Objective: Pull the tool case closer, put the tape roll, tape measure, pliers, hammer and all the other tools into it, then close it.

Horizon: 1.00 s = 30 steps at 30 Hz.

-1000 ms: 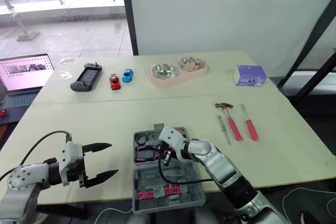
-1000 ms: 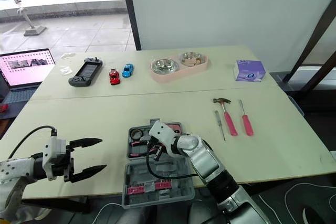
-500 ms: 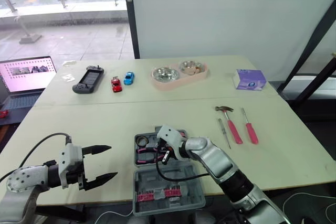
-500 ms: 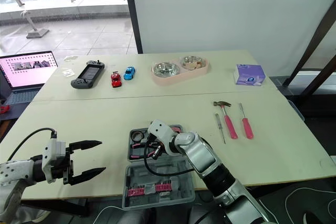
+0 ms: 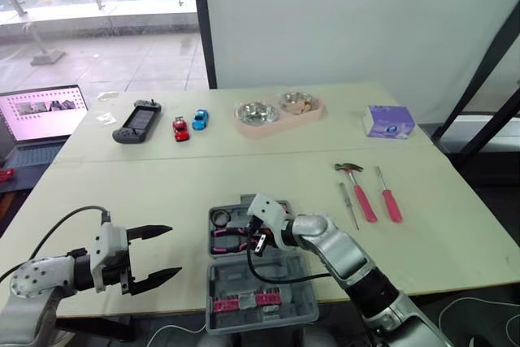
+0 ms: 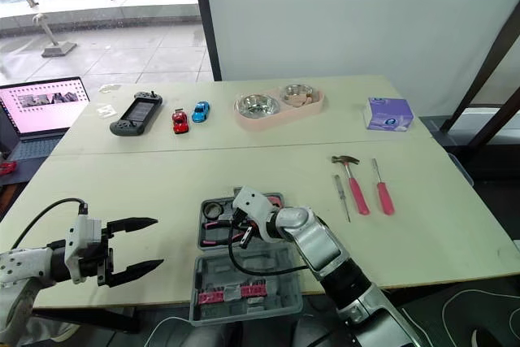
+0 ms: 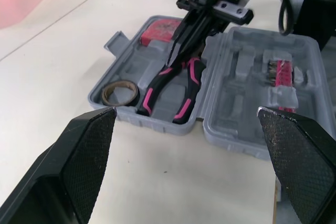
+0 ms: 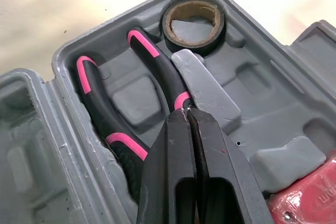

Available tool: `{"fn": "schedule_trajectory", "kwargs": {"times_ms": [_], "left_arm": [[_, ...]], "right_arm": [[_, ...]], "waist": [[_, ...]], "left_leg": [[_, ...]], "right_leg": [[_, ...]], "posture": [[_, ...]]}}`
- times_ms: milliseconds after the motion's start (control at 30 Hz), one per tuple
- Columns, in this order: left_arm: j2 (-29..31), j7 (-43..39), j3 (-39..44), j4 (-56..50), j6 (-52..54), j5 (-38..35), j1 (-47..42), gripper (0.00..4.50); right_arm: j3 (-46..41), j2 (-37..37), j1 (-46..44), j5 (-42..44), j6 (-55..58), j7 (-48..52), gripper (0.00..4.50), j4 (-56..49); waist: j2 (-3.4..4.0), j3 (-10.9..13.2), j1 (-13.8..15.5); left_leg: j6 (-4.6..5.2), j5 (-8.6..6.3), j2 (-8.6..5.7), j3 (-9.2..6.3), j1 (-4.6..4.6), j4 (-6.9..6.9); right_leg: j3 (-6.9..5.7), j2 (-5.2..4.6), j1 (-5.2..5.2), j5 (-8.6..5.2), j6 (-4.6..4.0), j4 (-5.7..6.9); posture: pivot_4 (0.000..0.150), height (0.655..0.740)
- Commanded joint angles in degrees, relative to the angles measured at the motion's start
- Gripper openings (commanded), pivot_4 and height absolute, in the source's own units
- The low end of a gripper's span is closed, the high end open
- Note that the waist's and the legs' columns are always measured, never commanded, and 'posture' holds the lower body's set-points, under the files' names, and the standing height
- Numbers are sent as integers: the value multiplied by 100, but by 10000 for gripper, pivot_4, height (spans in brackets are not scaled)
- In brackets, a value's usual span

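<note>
Lying across tool case (image 8: 132, 97), pliers (image 8: 157, 65) handles leftward, head beneath right pincer (image 8: 186, 113).

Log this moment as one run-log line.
left gripper: open | right gripper: jaws shut over pliers in tool case | hammer: on table

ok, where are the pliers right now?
The pliers lie in the open tool case at the table's near edge, in its far half beside the tape roll, handles toward the robot's left; the right gripper is at their head end.
</note>
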Motion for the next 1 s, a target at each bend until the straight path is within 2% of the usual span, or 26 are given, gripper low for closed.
{"fn": "schedule_trajectory", "kwargs": {"times_ms": [33, 167, 467, 667, 833, 1000], "left_arm": [[6, 32, 74, -20, -131, 7, -77, 45000], [-11, 125, 42, -4, -138, 63, -79, 45000], [22, 434, -39, -294, 203, 187, 65, 45000], [31, 451, -73, -422, 312, 214, 173, 45000], [10, 453, -82, -462, 290, 209, 206, 45000], [28, 540, -137, -431, 321, 341, 238, 45000]], "right_arm": [[-416, -37, -104, 277, -566, 68, 796, -545], [-641, -244, -138, 442, -610, 181, 796, -774], [-1106, -1869, 243, 758, -513, 1167, 796, -1132], [-1182, -2552, 434, 840, -576, 1634, 796, -1159], [-1081, -2496, 414, 981, -465, 1668, 796, -1435], [-1008, -2585, 587, 770, -368, 1486, 796, -1468]], "waist": [[12, 33, -6], [13, 39, -3], [0, 71, 20], [1, 82, 2], [-4, 96, 11], [-14, 103, 23]], "left_leg": [[0, 0, 0, 1, -5, 1], [2, 3, 1, 1, -38, 1], [3, 3, -5, -1, -81, 6], [3, 4, -3, 4, -81, 7], [3, 4, -3, 3, -83, 7], [3, 4, -5, 3, -84, 9]], "right_leg": [[0, 0, -6, 1, -1, 0], [-1, 3, -46, 7, 5, 5], [-7, -4, -61, 10, 10, 1], [-7, -20, -56, 6, 2, 1], [-8, -22, -57, 6, 2, 0], [-8, -25, -55, 6, 2, -2]], "posture": [[1500, 7233], [1500, 7233], [1500, 7233], [1500, 7233], [1500, 7233], [1500, 7233]]}}
